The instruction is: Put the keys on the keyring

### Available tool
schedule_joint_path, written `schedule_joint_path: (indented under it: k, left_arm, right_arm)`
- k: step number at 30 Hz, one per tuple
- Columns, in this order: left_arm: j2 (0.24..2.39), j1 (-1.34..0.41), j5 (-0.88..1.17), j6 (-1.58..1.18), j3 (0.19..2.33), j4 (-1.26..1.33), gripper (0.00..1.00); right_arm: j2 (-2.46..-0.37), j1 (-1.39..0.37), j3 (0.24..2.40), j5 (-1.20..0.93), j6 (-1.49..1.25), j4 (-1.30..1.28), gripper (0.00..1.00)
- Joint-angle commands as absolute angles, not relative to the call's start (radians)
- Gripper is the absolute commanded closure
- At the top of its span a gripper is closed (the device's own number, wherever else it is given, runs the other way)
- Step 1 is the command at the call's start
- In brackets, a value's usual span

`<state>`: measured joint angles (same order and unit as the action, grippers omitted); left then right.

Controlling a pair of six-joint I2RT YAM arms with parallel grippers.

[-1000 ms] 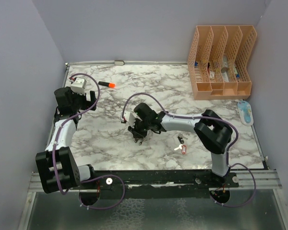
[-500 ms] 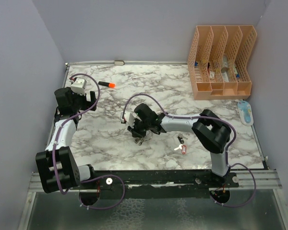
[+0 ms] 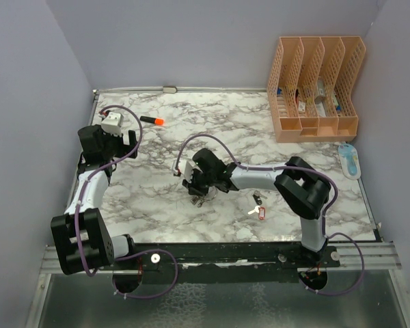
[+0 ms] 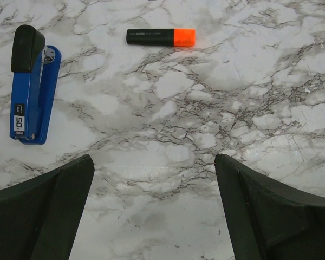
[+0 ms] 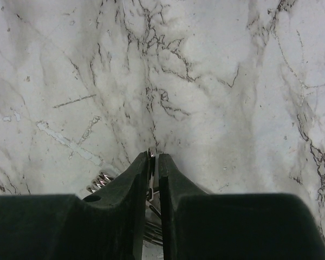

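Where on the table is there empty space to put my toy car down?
The widest bare patch is at the back, between the marker and the file rack. Another lies at the front, between the left arm and the right tool. It is crowded around that tool, its keyring and the tagged keys.

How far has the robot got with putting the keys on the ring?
It has only just started. Done: the right tool is shut on the keyring near the middle of the table. In hand: only that ring. Left to do: the keys, one with a red tag, lie apart from it, not threaded on. The left tool hangs open, holding nothing.
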<state>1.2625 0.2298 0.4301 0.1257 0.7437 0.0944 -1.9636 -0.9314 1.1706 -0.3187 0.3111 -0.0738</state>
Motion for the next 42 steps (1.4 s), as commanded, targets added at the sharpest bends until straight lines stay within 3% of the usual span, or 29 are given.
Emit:
schedule_joint_path:
  k: [1, 30, 37, 42]
  left_arm:
    - [1.264, 0.239, 0.456, 0.125, 0.733, 0.116, 0.03]
    - [1.267, 0.238, 0.474, 0.12, 0.73, 0.123, 0.03]
    - [1.273, 0.238, 0.483, 0.116, 0.73, 0.124, 0.03]
    - [1.273, 0.238, 0.516, 0.108, 0.729, 0.123, 0.03]
  right_arm:
    - [-1.985, -0.908, 1.119, -0.236, 0.332, -0.214, 0.86]
    - [-1.957, -0.904, 1.067, -0.188, 0.327, -0.312, 0.87]
    - [-1.979, -0.904, 1.062, -0.17, 0.31, -0.317, 0.98]
    - [-1.981, -0.904, 1.052, -0.149, 0.286, -0.299, 0.99]
